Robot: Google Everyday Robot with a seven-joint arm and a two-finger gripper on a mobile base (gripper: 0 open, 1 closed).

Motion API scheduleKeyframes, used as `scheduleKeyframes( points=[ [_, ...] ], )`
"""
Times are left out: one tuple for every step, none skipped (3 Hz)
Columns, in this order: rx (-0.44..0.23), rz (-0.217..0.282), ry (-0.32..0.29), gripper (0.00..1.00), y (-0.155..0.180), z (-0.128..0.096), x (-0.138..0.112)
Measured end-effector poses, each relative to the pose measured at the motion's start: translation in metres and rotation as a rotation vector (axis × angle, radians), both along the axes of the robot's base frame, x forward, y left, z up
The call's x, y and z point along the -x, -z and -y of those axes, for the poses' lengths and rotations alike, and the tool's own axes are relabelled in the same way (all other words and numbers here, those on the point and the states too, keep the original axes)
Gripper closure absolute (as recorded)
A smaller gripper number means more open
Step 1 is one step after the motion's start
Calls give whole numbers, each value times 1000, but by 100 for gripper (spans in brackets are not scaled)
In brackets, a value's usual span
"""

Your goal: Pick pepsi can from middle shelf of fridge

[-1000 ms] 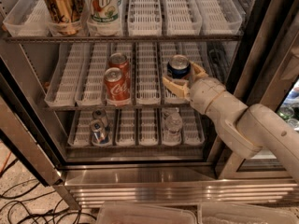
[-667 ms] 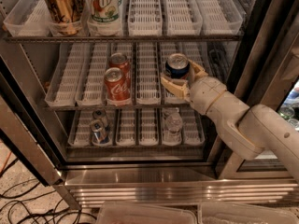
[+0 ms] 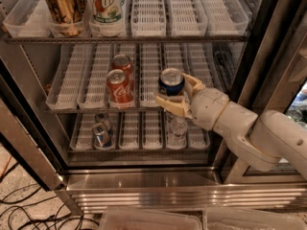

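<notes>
The pepsi can [image 3: 171, 82], dark blue with a silver top, stands in a lane right of centre on the middle shelf [image 3: 93, 78] of the fridge [image 3: 144, 189]. My gripper [image 3: 172, 91] reaches in from the right and is shut on the can. One cream finger [image 3: 169, 104] wraps its lower front and the other [image 3: 193, 82] its right side. The can's lower part is hidden behind the fingers. Two red cola cans [image 3: 120, 87] stand two lanes to the left.
The top tier holds a tall gold can [image 3: 62, 4] and a green-white can [image 3: 106, 4]. The lowest tier holds small silver cans [image 3: 100, 132] and a clear item [image 3: 178, 126] below my gripper. The dark door edge [image 3: 268, 47] stands close beside my arm. Cables [image 3: 19, 202] lie on the floor.
The gripper and the pepsi can in it have moved together to the left and toward the front of the middle shelf. The other cans have not moved.
</notes>
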State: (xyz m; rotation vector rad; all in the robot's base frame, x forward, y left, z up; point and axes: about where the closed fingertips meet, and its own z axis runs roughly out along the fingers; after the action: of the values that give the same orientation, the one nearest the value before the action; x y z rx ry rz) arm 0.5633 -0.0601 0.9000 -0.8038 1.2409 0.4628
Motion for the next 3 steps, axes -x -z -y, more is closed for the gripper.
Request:
scheduleKeyframes(
  points=[
    [36,-66,-118,100,9,-20,28],
    [70,-119,-224,100,0,-35,48],
    [58,-191,-308,100,-20,-47,62]
  ],
)
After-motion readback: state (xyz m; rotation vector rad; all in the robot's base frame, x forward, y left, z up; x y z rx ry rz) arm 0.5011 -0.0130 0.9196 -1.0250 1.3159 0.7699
